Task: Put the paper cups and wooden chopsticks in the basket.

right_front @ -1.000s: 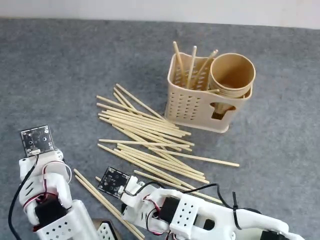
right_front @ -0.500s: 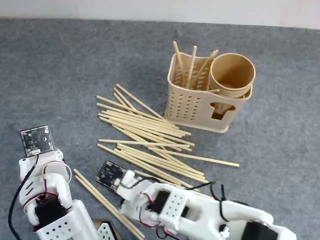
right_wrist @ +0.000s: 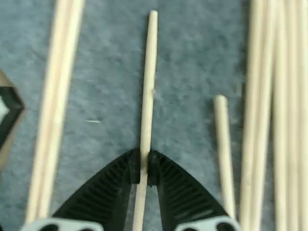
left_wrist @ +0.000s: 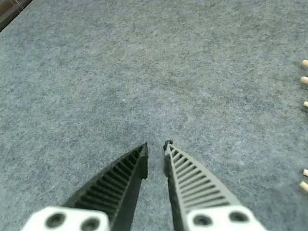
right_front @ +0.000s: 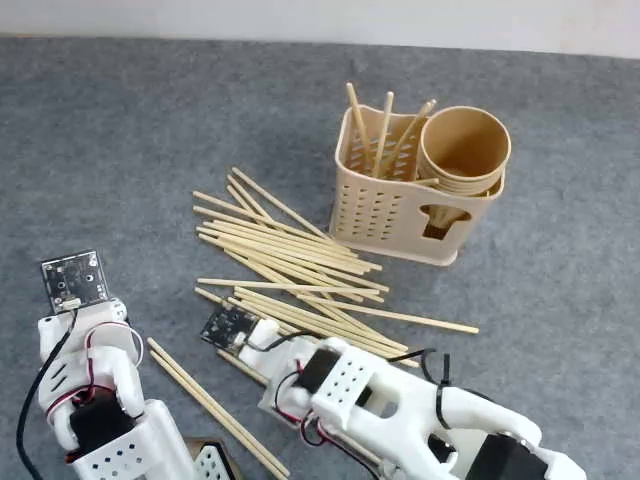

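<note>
The beige basket (right_front: 392, 213) stands at the back right with stacked paper cups (right_front: 465, 150) and a few chopsticks (right_front: 384, 128) upright in it. Many wooden chopsticks (right_front: 295, 270) lie scattered on the grey mat in front of it. My right gripper (right_wrist: 143, 168) is low over the mat at the pile's near edge, shut on a single chopstick (right_wrist: 149, 82) that lies flat and points away from it. My left gripper (left_wrist: 155, 147) hangs over bare mat at the near left, shut on nothing, with only a sliver between its tips.
A pair of chopsticks (right_front: 200, 400) lies apart from the pile between the two arms, and is also seen beside the right gripper (right_wrist: 55, 110). More sticks (right_wrist: 269, 96) lie on its other side. A dark part (right_wrist: 7, 113) sits at the edge.
The right arm has pushed forward from the near edge toward the chopstick pile. The left arm has kept still.
</note>
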Available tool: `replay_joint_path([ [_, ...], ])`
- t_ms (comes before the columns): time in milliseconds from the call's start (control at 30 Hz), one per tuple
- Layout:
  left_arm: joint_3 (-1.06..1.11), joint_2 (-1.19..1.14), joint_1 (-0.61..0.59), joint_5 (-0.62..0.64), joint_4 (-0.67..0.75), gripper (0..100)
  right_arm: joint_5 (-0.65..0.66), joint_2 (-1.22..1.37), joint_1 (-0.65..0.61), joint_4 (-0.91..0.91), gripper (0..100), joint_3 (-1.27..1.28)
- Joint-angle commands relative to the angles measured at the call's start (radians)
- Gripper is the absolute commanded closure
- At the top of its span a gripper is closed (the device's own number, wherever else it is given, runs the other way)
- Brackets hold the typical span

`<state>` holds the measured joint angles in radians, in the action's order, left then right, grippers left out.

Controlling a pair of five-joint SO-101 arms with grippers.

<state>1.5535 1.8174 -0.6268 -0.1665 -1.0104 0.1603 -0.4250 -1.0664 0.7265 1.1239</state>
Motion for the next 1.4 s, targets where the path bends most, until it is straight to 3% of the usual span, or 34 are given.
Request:
replay_joint_path([
  [0, -0.008, 0.008, -0.01, 0.009, 0.018, 92, 0.061, -0.002, 0.047, 0.019, 99.2, -0.019],
  [500, -0.008, 0.008, -0.01, 0.009, 0.018, 92, 0.043, -0.004, 0.131, 0.275, 99.3, -0.245],
  [967, -0.01, 0.008, -0.012, 0.009, 0.018, 92, -0.199, -0.587, 0.263, 0.268, 99.2, -0.24],
  [1133, -0.008, 0.008, -0.012, 0.009, 0.018, 92, -0.209, -0.739, 0.269, 0.26, 99.2, -0.246],
  [1367, -0.008, 0.008, -0.012, 0.009, 0.018, 92, -0.209, -0.797, 0.341, 0.042, 99.3, -0.298],
])
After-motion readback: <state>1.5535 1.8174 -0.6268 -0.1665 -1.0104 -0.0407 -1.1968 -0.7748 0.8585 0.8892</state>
